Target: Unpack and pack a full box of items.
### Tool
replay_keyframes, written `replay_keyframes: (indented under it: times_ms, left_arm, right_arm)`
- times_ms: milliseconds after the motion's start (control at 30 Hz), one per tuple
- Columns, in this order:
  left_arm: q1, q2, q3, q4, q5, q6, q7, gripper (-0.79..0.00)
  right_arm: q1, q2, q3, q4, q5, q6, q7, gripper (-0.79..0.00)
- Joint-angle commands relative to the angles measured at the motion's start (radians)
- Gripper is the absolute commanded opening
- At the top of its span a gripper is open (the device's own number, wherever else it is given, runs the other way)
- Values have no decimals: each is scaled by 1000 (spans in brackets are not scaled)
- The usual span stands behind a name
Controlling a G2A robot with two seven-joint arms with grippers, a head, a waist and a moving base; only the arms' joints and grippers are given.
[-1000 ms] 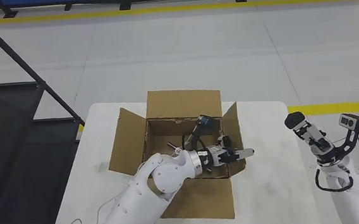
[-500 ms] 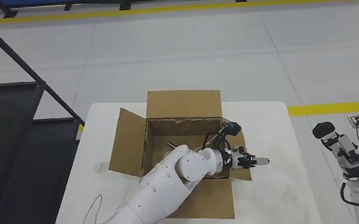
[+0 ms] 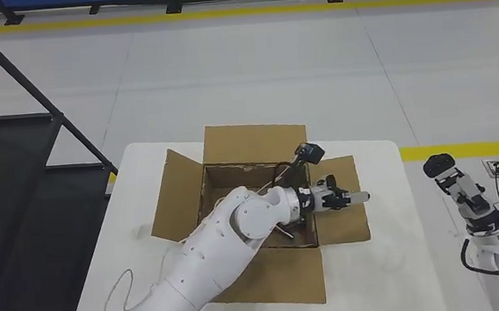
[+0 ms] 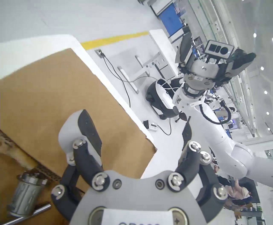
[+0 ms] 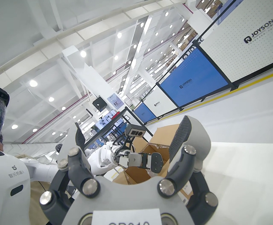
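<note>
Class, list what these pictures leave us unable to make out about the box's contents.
- Top view: the left arm covers most of the box interior.
- Left wrist view: one metal cylinder and a rod show; the box flap and left gripper hide the rest.
- Right wrist view: box too distant.

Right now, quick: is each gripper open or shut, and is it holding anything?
Left gripper: open, empty, over the cardboard box's side flap.
Right gripper: open, empty, off beside the table.
</note>
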Motion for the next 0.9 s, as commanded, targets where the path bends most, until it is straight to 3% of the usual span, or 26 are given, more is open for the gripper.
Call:
replay_keyframes:
  times_ms: [0,200,400,667,767,867]
  left_arm:
    - [65,38,-84,-116,57,18,10,0]
    - [361,143,-387,-553,217,106,-41,0]
    - [694,206,-743,-901,259,129,-73,0]
    - [989,232,-1079,-1038,147,73,-18,0]
    - [1053,234,-1141,-1043,104,47,3,0]
    - [1053,234,-1141,-1043,104,47,3,0]
  right_arm:
    - [17,-2,-20,-32,-57,22,-21,0]
    - [77,-17,-115,-134,-251,108,-102,0]
    - [177,-40,-281,-188,-518,255,-165,0]
    - [313,-84,-553,-161,-808,402,-184,0]
    - [350,-98,-605,-128,-805,433,-189,0]
    - [353,-99,-607,-124,-804,439,-197,0]
